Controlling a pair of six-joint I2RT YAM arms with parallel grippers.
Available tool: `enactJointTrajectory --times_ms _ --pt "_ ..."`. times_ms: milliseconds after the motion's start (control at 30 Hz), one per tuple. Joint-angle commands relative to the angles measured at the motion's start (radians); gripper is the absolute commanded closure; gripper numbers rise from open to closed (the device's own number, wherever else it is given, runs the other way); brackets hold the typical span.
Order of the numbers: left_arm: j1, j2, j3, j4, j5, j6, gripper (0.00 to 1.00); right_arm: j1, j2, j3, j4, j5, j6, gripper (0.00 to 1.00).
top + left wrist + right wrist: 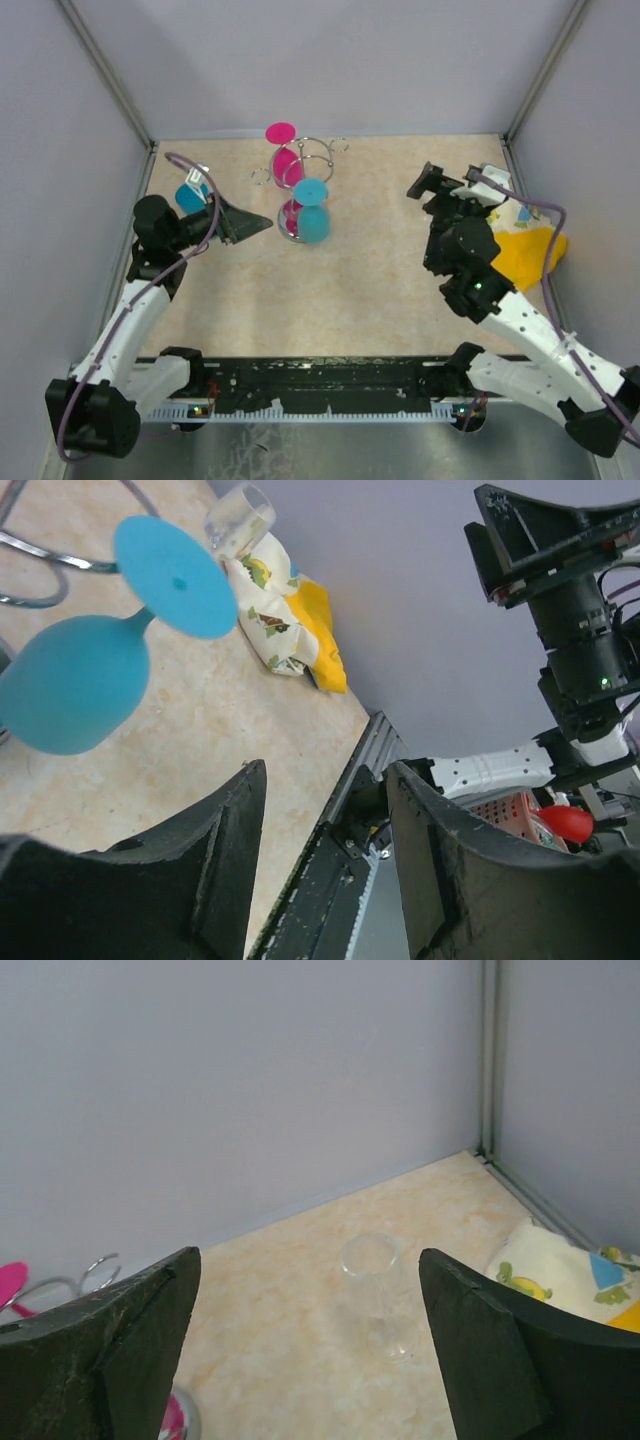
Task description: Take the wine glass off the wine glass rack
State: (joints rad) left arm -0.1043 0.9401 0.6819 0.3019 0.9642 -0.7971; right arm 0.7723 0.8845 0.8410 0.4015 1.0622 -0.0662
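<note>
The wine glass rack (318,165) is a silvery wire stand at the middle back of the table. A pink wine glass (284,152) and a blue wine glass (313,212) hang bowl-down from its arms. My left gripper (262,224) points at the rack from the left, a short way off, open and empty. In the left wrist view the blue wine glass (75,680) hangs at upper left, beyond the left gripper (325,772). My right gripper (426,185) is open right of the rack. In the right wrist view its jaws (308,1260) frame a clear glass on the table.
A clear glass (375,1295) stands upright on the table beyond the right gripper. A yellow and patterned cloth (525,250) lies at the right wall. A blue object (189,197) sits behind the left arm, partly hidden. Grey walls enclose the table.
</note>
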Motion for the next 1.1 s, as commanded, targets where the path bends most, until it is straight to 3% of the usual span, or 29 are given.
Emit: enactJointTrajectory --times_ms 0,133,367,1067 --pt "-0.109 0.062 0.194 -0.214 -0.165 0.023 0.43 0.010 -0.032 0.099 -0.534 -0.158 0.287 0.13" --pt "-0.115 0.133 0.240 -0.269 -0.200 -0.020 0.44 0.012 -0.037 0.121 -0.610 -0.262 0.349 0.17" --pt "-0.125 0.231 0.289 -0.347 -0.237 -0.037 0.46 0.013 -0.068 0.110 -0.605 -0.308 0.369 0.17" --pt "-0.211 0.483 0.437 -0.303 -0.300 -0.036 0.51 0.012 -0.203 0.077 -0.586 -0.382 0.354 0.14"
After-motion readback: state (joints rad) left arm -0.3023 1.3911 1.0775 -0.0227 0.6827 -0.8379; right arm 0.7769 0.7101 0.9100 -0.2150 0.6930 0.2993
